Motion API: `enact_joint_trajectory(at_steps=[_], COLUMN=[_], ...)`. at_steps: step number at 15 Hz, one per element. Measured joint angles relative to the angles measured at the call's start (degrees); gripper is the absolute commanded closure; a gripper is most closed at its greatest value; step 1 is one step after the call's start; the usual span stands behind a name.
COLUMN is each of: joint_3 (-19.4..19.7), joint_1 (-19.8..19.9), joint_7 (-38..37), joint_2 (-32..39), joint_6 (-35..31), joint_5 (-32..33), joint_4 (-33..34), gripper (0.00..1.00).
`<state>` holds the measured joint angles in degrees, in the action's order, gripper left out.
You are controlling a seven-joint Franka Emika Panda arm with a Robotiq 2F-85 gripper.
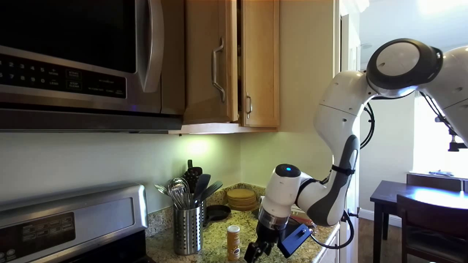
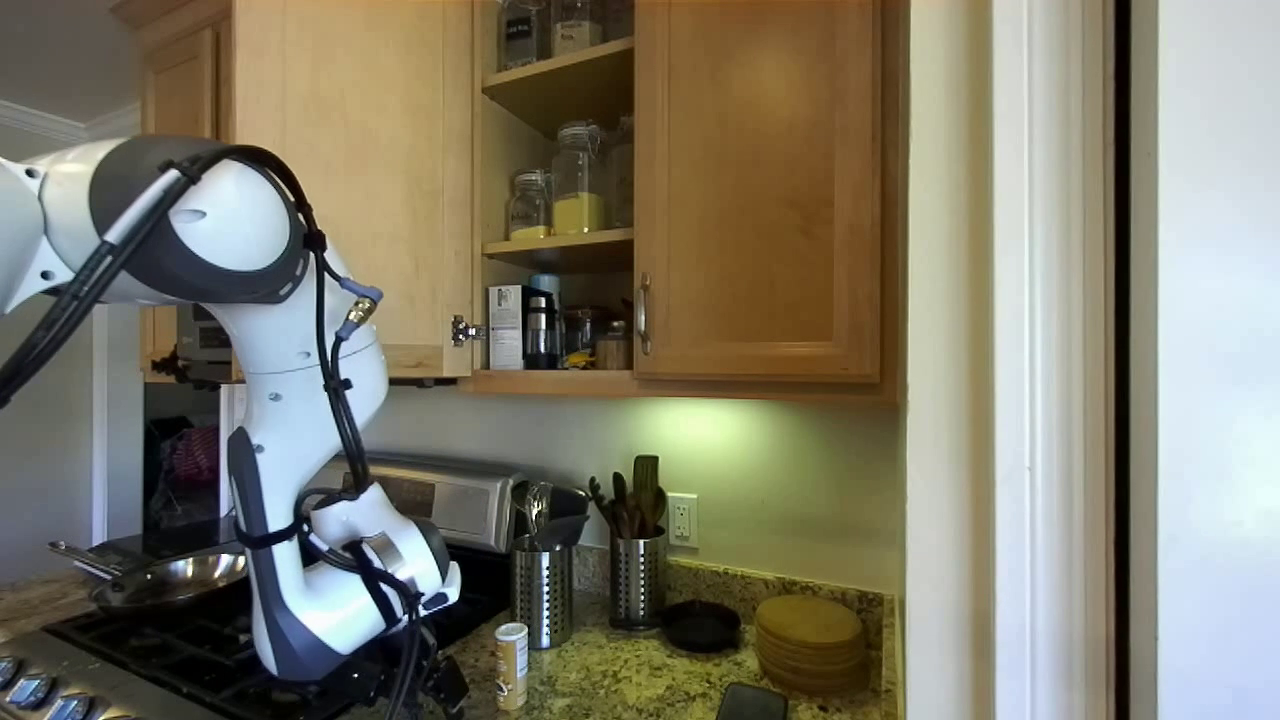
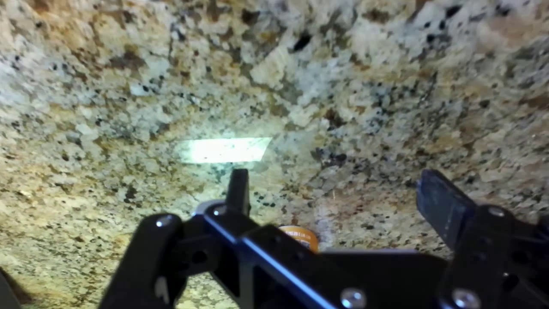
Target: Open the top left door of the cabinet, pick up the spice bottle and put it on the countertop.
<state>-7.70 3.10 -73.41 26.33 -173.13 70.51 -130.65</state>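
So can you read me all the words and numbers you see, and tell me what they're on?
"2 3 4 5": microwave keypad, upper number row.
"7 8 9 0": same keypad, row below.
"START" and "STOP", a bit fuzzy: same keypad, right of the numbers.
Too small or blurred to read: writing on the spice bottle, jars, white box and stove panel.

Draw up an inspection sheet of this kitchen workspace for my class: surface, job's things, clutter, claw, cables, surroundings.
Surface: speckled granite countertop; only part of it in view.
Top left door: swung open, exposing the inside of the cabinet.
Spice bottle: upright on the countertop, not held.
Clutter: two steel utensil holders, black skillet, stack of tan discs; one dark object cut off, unidentified.
Claw: open, holding nothing, beside the spice bottle.
Cables: dark, strapped along the arm; one loops out beside it.
Surroundings: stove, steel frying pan, microwave, dark table, chairs.
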Motion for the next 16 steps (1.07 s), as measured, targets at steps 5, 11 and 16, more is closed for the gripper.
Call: enact_joint_trajectory(at_steps=[5,11,16], joint_3=[-15.7,-27.3,-11.5], joint_1=[11.4,20.2,7.3], joint_7=[23.1,46.1,61.2], joint_2=[-4.9,-11.9,-19.0], joint_6=[9.5,25.5,31.7], joint_5=[-19.7,-42.3,-57.1], joint_4=[-3.0,2.2,6.7], gripper=[0.00,0.00,0.00])
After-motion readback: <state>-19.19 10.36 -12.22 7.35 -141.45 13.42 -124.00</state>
